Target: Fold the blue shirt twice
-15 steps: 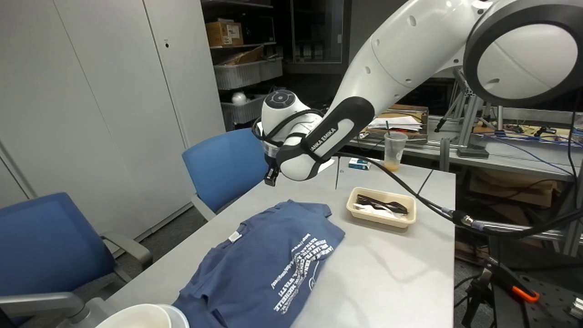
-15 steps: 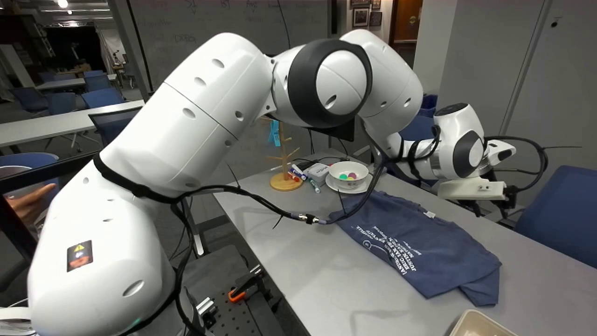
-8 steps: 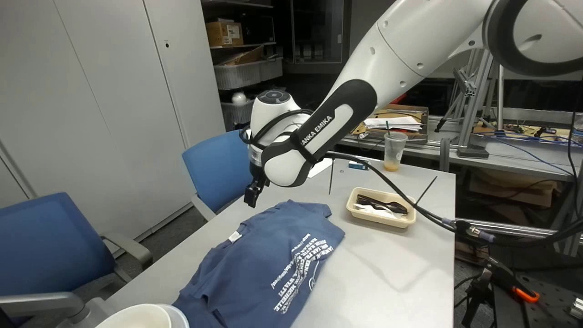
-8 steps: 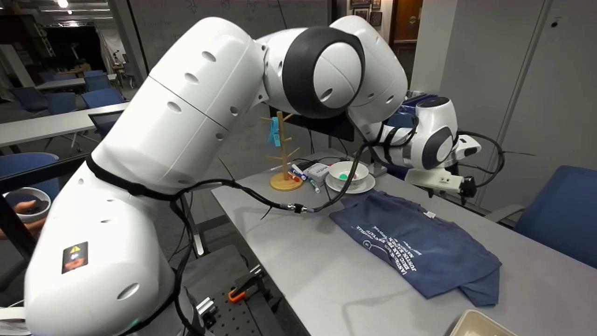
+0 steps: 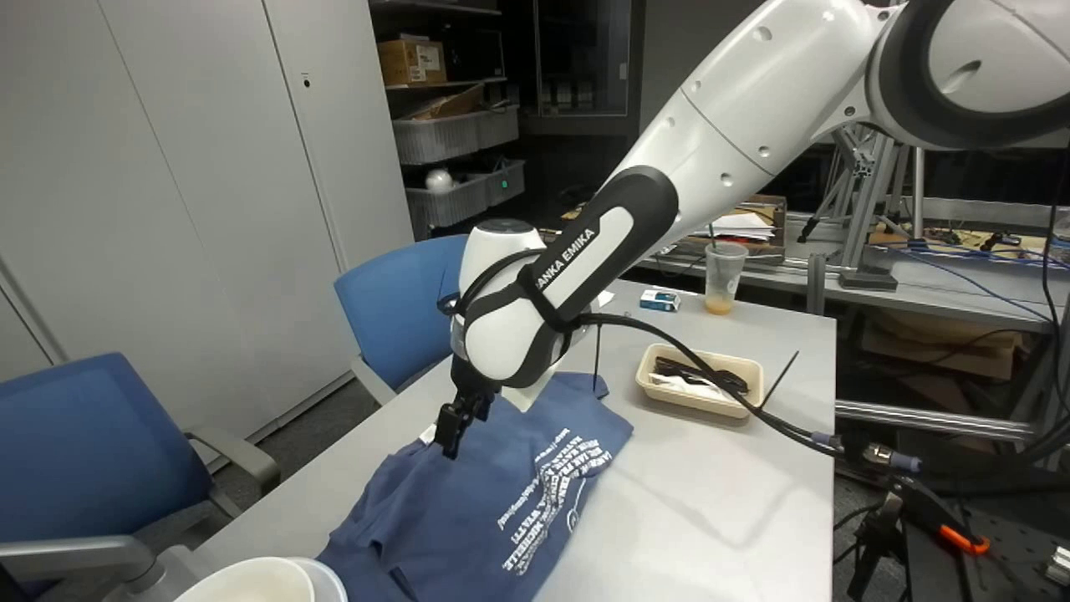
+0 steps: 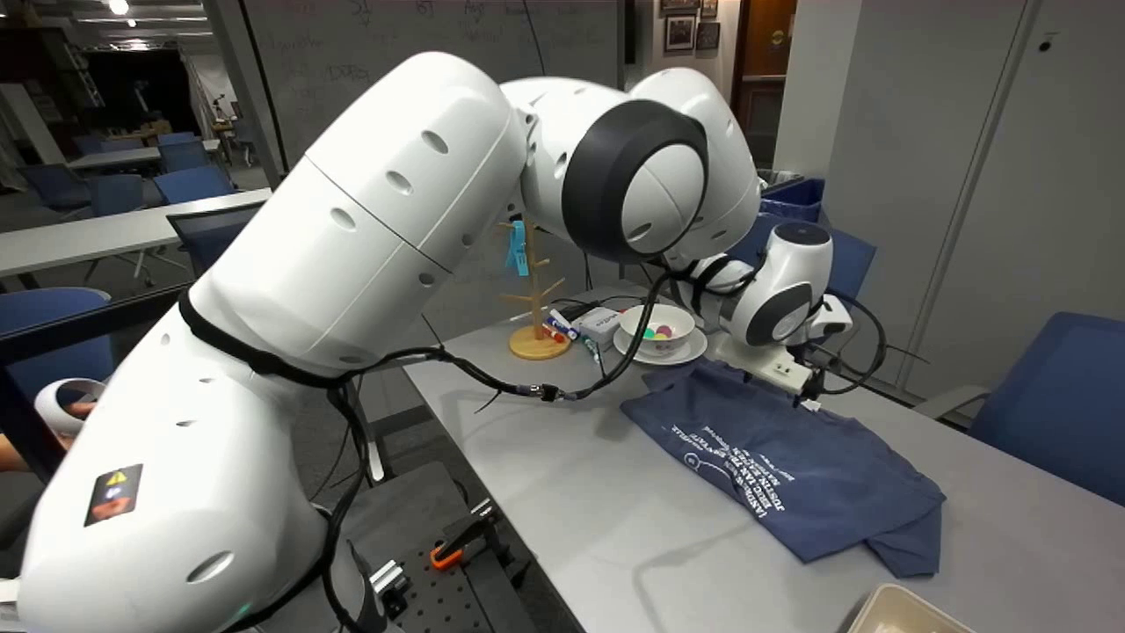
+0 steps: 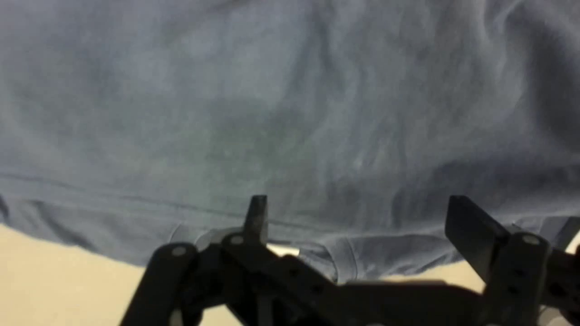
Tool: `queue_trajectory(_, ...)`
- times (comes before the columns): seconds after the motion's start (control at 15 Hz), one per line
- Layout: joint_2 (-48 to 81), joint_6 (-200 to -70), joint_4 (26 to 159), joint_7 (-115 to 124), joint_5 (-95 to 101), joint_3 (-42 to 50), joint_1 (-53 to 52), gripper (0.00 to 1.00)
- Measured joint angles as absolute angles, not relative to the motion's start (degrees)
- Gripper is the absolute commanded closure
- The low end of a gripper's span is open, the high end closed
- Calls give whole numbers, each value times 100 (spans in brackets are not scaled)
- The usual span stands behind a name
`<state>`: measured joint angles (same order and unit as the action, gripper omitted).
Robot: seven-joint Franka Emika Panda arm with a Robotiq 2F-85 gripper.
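Slate-blue T-shirt cloth (image 7: 272,113), soft and lightly creased, fills most of the wrist view, with pale, flat-topped table (image 7: 59,280) showing along the bottom. Near the collar band (image 7: 345,260), the black two-fingered gripper (image 7: 358,203) has its jaws spread wide and nothing caught between them; I can't tell whether either tip touches the cloth.

In an exterior view, I see the shirt lying on the table, white block lettering (image 5: 547,493) facing up and a small white label (image 5: 428,434) at the neck, the gripper hanging over that edge. A jointed white-and-black arm (image 5: 702,150) slopes down to it. Apart from the shirt sits a beige rectangular tray (image 5: 681,396) with black and white things inside, and farther back a clear plastic cup (image 5: 724,280) near a small blue-and-white box (image 5: 660,301).

In an exterior view, a round white bowl (image 6: 664,347) of small coloured balls rests on a white plate (image 6: 698,345) just beside one end of the shirt. Near it are a wooden peg stand (image 6: 538,345) carrying a bright-blue clip (image 6: 517,249) and some marker pens (image 6: 562,322).
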<state>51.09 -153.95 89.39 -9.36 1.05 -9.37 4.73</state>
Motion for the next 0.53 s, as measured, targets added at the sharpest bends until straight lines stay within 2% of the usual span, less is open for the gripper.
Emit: queue_trajectory(0.53, 5295, -13876, 8579, -936, 84, -720, 383, 0)
